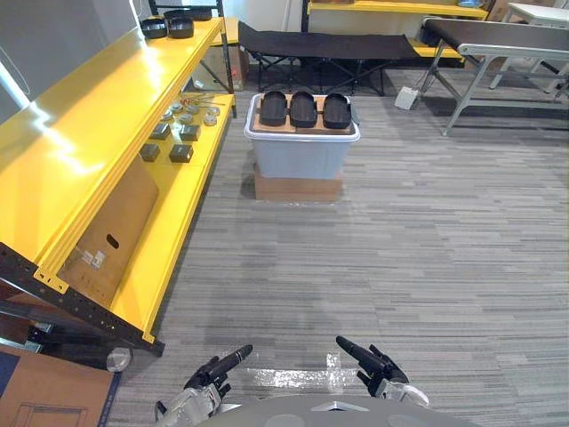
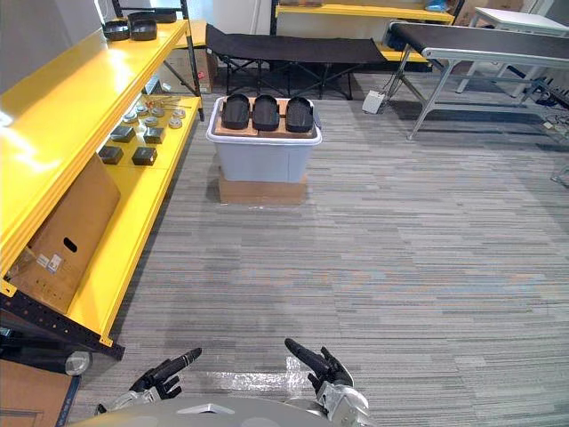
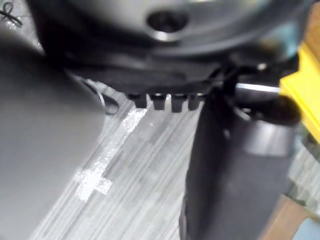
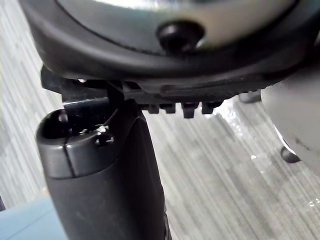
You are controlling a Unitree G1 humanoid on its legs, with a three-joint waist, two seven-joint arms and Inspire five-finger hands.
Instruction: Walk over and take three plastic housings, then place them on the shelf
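Fingers (image 1: 235, 357) of left hand (image 1: 210, 374) and right hand (image 1: 377, 365) straight, empty; plastic housings (image 1: 303, 108) atop distant bin (image 1: 298, 156).

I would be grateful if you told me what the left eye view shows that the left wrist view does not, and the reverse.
The left eye view adds the three black plastic housings, side by side atop the white bin, the black cot behind it, small parts on the shelf's lower level, and the right hand, fingers straight. The left wrist view adds a close look at the left hand, its thumb large beside the row of fingers. Both share that hand, the yellow shelf, the grey floor and the shiny tape patch.
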